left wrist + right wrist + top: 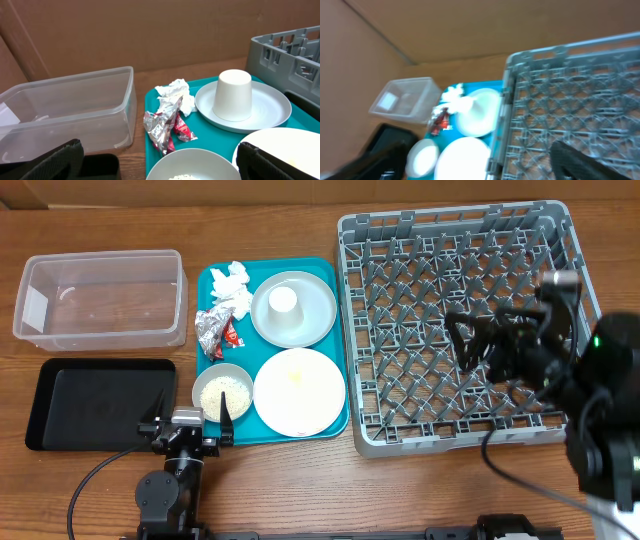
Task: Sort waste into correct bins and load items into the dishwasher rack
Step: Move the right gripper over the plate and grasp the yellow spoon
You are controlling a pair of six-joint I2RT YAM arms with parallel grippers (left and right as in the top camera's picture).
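The teal tray holds crumpled white tissue (228, 283) (176, 94), a silver foil wrapper (212, 328) (159, 127) and a red packet (233, 334) (183, 129). A white cup (284, 301) (232, 95) stands upside down on the pale grey plate (310, 320) (272, 107). The white plate (299, 392) (280, 145) and the small grey bowl (222, 391) (192, 162) with rice grains sit at the tray's front. My left gripper (193, 420) (160, 165) is open and empty, just in front of the bowl. My right gripper (478, 340) (480, 160) is open and empty above the grey dishwasher rack (455, 240) (570, 90). No yellow utensil shows.
The clear plastic tub (100, 298) (70, 107) stands at the back left. The black tray (95, 402) lies in front of it, beside my left gripper. The teal serving tray (340, 330) (150, 110) lies between the bins and the rack.
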